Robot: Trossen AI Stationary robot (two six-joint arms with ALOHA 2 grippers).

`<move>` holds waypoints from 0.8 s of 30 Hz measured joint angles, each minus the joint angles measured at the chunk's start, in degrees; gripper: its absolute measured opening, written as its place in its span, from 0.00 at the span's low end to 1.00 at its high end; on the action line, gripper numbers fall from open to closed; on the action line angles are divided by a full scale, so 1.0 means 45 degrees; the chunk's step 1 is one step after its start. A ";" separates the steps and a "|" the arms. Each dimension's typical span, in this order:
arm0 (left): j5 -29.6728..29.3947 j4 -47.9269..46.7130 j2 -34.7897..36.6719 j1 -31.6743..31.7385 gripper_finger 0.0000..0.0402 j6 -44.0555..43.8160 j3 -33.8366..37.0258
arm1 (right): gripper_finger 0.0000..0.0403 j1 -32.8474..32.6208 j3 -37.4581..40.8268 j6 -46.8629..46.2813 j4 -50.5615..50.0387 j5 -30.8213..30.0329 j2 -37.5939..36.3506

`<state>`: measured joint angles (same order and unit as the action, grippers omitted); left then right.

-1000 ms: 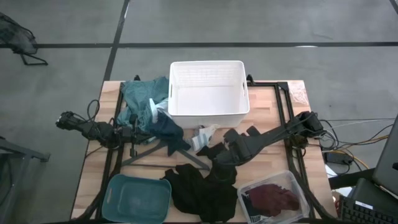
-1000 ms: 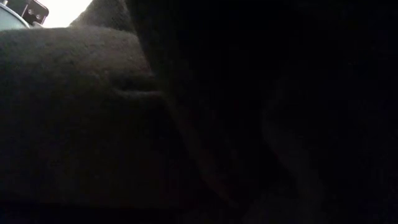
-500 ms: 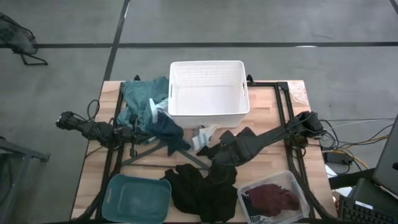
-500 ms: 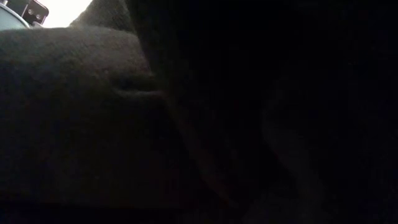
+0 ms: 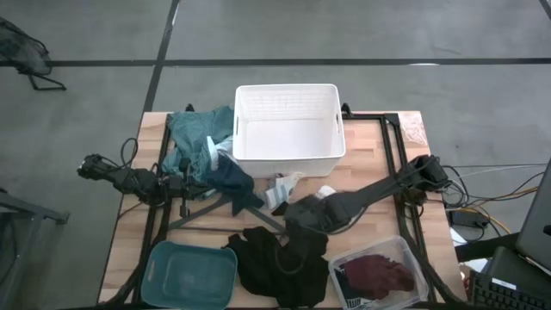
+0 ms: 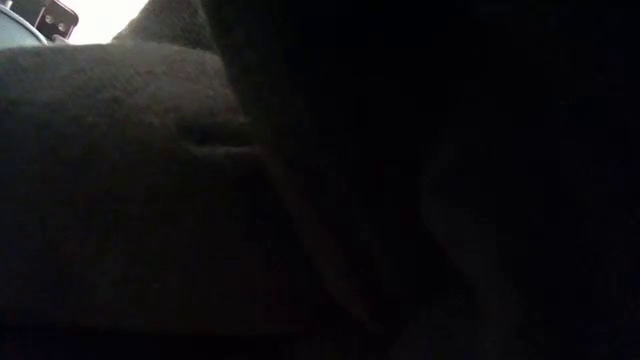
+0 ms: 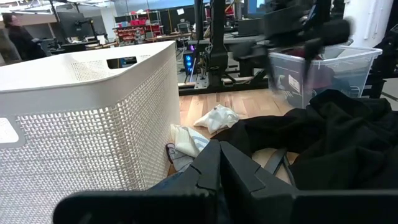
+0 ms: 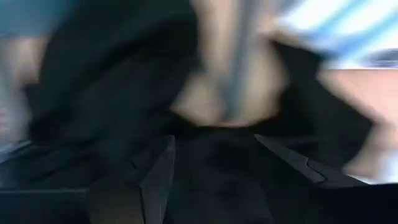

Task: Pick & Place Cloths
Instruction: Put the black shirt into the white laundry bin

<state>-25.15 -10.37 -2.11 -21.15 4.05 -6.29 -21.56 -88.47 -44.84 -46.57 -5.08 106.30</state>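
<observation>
Your right gripper (image 5: 297, 226) is down over the black cloth (image 5: 280, 263) at the front middle of the table (image 5: 383, 142). In its wrist view the two fingers (image 8: 155, 180) stand apart with dark fabric between them, though motion blur hides whether they grip it. Your left gripper (image 7: 217, 165) rests on the left side, fingers pressed together, beside the white basket (image 5: 288, 129) and pointing toward the navy cloth (image 5: 231, 179). The teal-green cloth (image 5: 194, 133) lies heaped against the basket's left wall. Small white pieces (image 5: 284, 188) sit just in front of the basket. The maroon cloth (image 5: 376, 274) lies inside the clear bin (image 5: 413, 258) at the front right. A teal tray (image 5: 189, 274) sits front left. The low view shows mostly dark fabric.
</observation>
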 joint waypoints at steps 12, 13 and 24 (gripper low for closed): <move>0.0001 -0.0017 0.0001 0.0000 0.03 0.0000 -0.0003 | 0.47 -0.0986 0.0136 -0.0365 0.2190 0.1505 0.0843; -0.0003 -0.0030 -0.0003 0.0000 0.03 0.0000 -0.0002 | 0.48 -0.0988 0.0141 -0.0375 0.2161 0.1507 0.1050; 0.0000 -0.0183 -0.0015 0.0000 0.03 0.0000 -0.0004 | 0.50 -0.0957 -0.0005 -0.0223 0.2455 0.3534 0.2765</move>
<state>-25.15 -11.20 -2.17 -21.15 4.05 -6.31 -25.87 -88.49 -45.84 -35.53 10.82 118.74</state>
